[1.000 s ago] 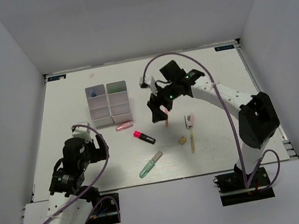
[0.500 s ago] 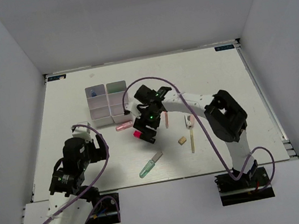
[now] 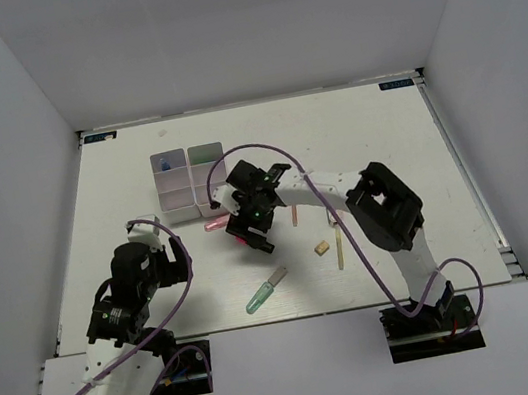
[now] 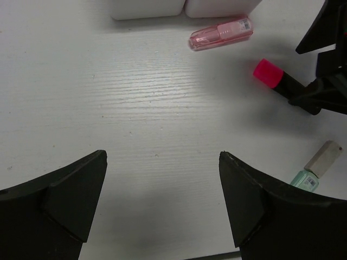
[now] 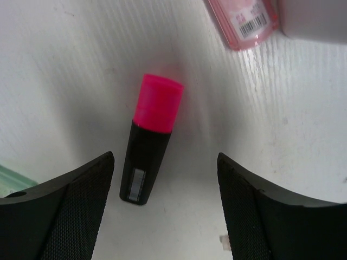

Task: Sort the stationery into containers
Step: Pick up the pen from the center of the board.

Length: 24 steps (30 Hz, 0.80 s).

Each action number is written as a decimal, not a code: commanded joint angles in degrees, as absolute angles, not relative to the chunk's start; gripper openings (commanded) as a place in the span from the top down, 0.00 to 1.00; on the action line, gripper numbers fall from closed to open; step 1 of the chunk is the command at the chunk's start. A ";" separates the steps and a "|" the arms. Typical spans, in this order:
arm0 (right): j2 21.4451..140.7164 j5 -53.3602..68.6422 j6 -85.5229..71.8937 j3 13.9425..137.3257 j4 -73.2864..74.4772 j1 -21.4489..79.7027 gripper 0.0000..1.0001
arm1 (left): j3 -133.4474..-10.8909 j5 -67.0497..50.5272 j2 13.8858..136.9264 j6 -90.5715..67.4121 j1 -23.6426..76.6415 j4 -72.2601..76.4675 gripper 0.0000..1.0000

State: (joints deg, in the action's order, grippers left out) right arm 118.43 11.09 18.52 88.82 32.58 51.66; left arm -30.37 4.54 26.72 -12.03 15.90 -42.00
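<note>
The two white containers point(image 3: 174, 187) point(image 3: 210, 178) stand side by side at the back left. A red-black marker point(image 5: 150, 135) lies flat on the table. My right gripper point(image 5: 165, 184) is open low over it, with the marker's black end between the fingers, nearer the left one. In the top view the gripper point(image 3: 250, 232) covers most of the marker. A pink tube point(image 3: 216, 224) lies just in front of the containers. My left gripper point(image 4: 162, 184) is open over bare table, well short of the tube point(image 4: 219, 33) and the marker point(image 4: 274, 77).
A pale green marker point(image 3: 263, 292) lies near the front centre. To the right of the right gripper lie an orange pencil point(image 3: 295, 216), a tan eraser point(image 3: 322, 247) and a wooden pencil point(image 3: 338, 246). A blue item point(image 3: 166, 161) sits in the left container's far compartment.
My right gripper has swung left from beside the orange pencil and come down over the red-black marker. The left arm has not moved.
</note>
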 commanded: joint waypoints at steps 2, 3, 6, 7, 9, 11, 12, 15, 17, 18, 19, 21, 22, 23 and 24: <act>121.37 10.55 17.32 92.89 30.32 53.52 0.23 | -29.97 4.22 25.75 -11.95 15.73 -41.75 0.06; 121.99 10.46 17.23 93.60 30.67 53.79 0.23 | -29.97 4.22 25.66 -11.95 15.65 -41.75 0.06; 123.65 9.93 17.23 95.45 31.73 54.58 0.24 | -29.97 4.39 25.66 -11.95 15.64 -41.75 0.06; 124.36 9.76 17.49 96.84 32.51 54.93 0.24 | -30.06 4.39 25.58 -12.04 15.64 -41.92 0.06; 125.94 8.88 18.10 97.73 34.01 55.19 0.28 | -29.97 4.40 25.58 -12.04 15.65 -41.92 0.06; 126.38 8.70 18.54 98.18 35.59 55.20 0.31 | -29.88 4.57 25.31 -12.13 15.65 -41.84 0.06; 126.73 7.92 18.72 98.09 35.94 55.46 0.34 | -29.97 4.48 25.14 -11.95 15.73 -41.92 0.06; 126.83 6.68 19.60 95.72 36.47 55.46 0.37 | -29.97 4.48 25.05 -12.13 15.56 -41.75 0.06; 125.86 3.52 21.17 92.05 34.55 56.16 0.40 | -29.97 4.39 24.96 -12.04 15.73 -41.75 0.06; 125.51 1.86 21.44 91.15 33.06 56.16 0.40 | -30.06 4.39 24.87 -11.95 15.65 -41.66 0.06; 124.99 0.45 21.88 90.27 33.05 56.34 0.40 | -30.06 4.39 24.79 -11.95 15.64 -41.75 0.06; 124.54 0.26 22.41 87.72 32.17 56.42 0.45 | -29.97 4.40 24.52 -12.04 15.65 -41.75 0.06; 124.37 0.26 22.41 87.37 31.99 56.43 0.48 | -29.97 4.39 24.43 -11.95 15.64 -41.66 0.06; 124.02 0.26 22.76 86.23 31.91 56.43 0.52 | -29.97 4.39 24.52 -12.04 15.64 -41.75 0.06; 124.01 0.26 22.85 85.79 32.08 56.51 0.61 | -29.80 4.31 24.43 -12.04 15.73 -41.75 0.06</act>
State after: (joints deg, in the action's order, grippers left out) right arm 121.93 4.51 20.56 90.17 27.99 56.38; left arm -30.37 4.54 25.02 -12.03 15.90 -42.00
